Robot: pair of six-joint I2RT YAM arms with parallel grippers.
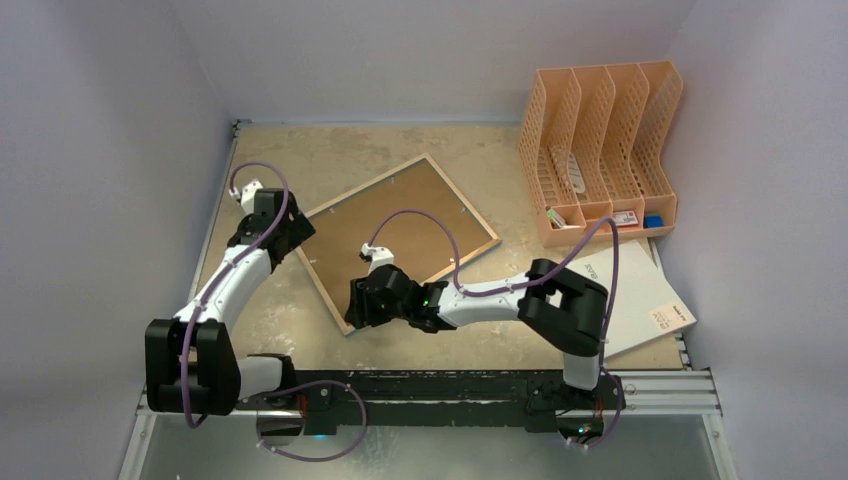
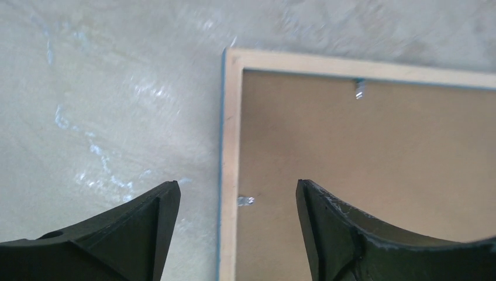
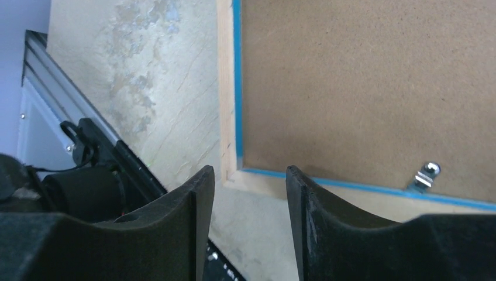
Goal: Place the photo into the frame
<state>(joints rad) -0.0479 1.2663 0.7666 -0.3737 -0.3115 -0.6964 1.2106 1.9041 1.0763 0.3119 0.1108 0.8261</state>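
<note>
Mottled beige tabletop [image 1: 300, 150], lilac walls [image 1: 420, 60], frame [image 2: 230, 146] lying rear-up, left pincer [image 2: 237, 184] and right pincer [image 3: 249, 171] spread, empty

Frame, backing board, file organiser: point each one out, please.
frame [image 2: 230, 134]: left wrist view, on its pale wood rear rail.
backing board [image 3: 362, 82]: right wrist view, on its bare brown middle.
file organiser [image 1: 600, 150]: top external view, amid its peach slots.

Lab: walled booth [image 1: 90, 150] w/ robot arms [image 1: 238, 272]
</note>
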